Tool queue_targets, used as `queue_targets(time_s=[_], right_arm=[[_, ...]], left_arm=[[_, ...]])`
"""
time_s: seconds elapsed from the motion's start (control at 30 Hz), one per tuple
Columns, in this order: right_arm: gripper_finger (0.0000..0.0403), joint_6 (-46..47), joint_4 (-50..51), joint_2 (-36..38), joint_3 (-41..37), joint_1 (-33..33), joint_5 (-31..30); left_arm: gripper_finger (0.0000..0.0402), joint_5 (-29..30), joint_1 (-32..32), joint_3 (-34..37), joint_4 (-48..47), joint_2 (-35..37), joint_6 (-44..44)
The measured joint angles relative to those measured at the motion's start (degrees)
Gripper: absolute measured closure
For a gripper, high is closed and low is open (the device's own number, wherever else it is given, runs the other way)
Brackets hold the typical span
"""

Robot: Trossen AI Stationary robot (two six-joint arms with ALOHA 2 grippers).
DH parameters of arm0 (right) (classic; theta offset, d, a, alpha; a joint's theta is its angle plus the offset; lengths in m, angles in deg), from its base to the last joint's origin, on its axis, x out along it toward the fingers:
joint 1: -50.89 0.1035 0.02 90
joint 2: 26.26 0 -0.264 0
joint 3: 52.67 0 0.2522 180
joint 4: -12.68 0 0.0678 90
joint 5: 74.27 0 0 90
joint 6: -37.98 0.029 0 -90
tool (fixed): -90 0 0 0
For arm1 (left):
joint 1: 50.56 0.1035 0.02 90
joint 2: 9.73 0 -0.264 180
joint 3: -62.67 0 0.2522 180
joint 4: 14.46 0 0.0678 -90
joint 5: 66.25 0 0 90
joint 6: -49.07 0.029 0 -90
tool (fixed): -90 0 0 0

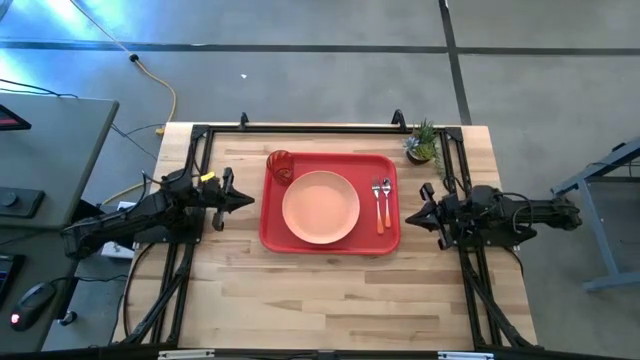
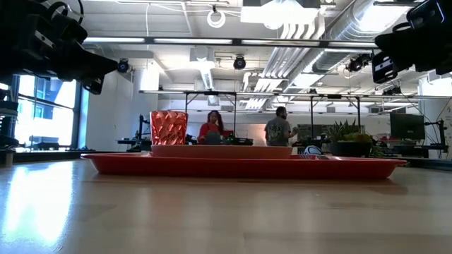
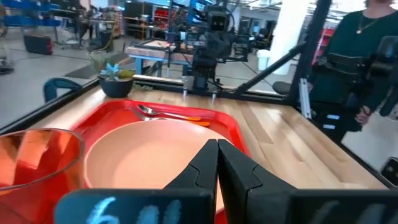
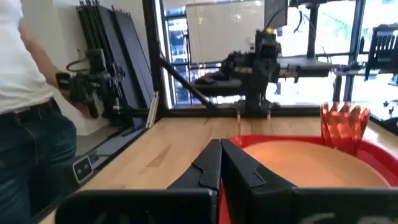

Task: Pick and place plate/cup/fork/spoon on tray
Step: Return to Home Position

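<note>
The red tray (image 1: pixel 275 236) lies at the table's middle. On it rest the peach-pink plate (image 1: pixel 320 207) at its centre, the red-orange cup (image 1: pixel 281 166) upright at its far left corner, and the fork (image 1: pixel 378 205) and spoon (image 1: pixel 387 202) side by side along its right side. My left gripper (image 1: pixel 250 200) is shut and empty, above the table just left of the tray. My right gripper (image 1: pixel 409 215) is shut and empty, just right of the tray. The plate (image 3: pixel 149 155) and cup (image 3: pixel 34 158) show in the left wrist view, and the plate (image 4: pixel 311 163) and cup (image 4: pixel 344 124) in the right wrist view.
A small green potted plant (image 1: pixel 423 142) stands at the table's far right corner. Black frame rails (image 1: pixel 200 150) run along the table's left, right and far sides. People stand in the room beyond the table (image 2: pixel 212 127).
</note>
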Motion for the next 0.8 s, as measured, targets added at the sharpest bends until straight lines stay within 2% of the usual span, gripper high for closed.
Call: queue_targets(time_s=[0.8], right_arm=[[0.0403,-0.02,1.55,-0.04,-0.02,0.00,-0.17]], left_arm=[[0.0399,0.33,0.04,0.00,0.08,0.00,-0.01]])
